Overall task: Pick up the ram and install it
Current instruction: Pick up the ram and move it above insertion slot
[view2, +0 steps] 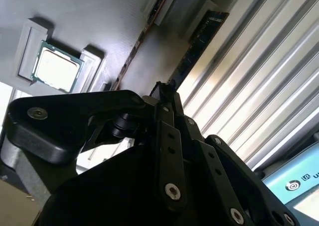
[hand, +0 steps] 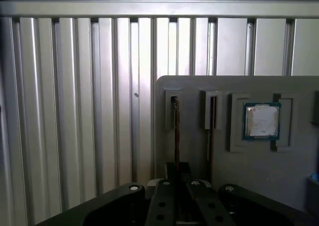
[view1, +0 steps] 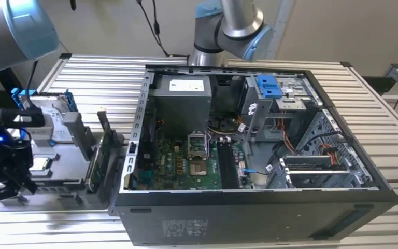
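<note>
Clamping one end of the ram [hand: 175,129] with the pincer [hand: 178,170], drawn in narrow onto the stick's thin edge in both wrist views. Probably true contact, though hard to confirm with the black linkage blocking the exact spot.

Standing on edge in a slot of the grey tray [hand: 259,171], the slot nearest the tray's border, and running straight out from the pincer tips. Not raised as far as can be judged: lying along the slot for its whole visible length in the first wrist view. Showing in the second wrist view as a dark strip ending right at the pincer tips.

Flanked by a second thin board [hand: 212,124], also on edge in the next slot, just beside and parallel. Past that, a processor chip [hand: 261,121] lying flat in a square recess of the same tray. Under all of it, a slatted metal worktop [hand: 75,111].

Sitting low over the tray's corner closest to the camera, at the exterior view's left, well apart from the open computer case [view1: 254,207] at the exterior view's right. Standing upright on the tray between pincer and case, a green card [view1: 95,168]. Inside the case, a green motherboard [view1: 185,166] and a grey power supply [view1: 182,101].
</note>
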Motion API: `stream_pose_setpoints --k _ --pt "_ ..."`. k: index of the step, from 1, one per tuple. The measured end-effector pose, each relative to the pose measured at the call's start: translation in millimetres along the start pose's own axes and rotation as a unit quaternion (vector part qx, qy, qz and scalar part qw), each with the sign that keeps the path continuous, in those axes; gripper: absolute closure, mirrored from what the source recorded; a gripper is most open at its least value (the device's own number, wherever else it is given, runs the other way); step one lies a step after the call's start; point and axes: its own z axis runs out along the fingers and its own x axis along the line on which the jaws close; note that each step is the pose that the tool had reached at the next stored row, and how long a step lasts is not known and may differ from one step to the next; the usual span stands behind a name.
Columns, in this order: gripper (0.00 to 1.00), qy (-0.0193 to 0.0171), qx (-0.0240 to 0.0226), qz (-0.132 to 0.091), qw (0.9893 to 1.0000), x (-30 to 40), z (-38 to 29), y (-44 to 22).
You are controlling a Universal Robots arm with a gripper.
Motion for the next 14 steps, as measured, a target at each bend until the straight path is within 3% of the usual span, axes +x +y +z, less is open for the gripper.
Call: stream_pose_setpoints --k 14 --pt "0.86 0.0000 0.0000 0.000 1.0000 -0.1 -8.4 -0.4"
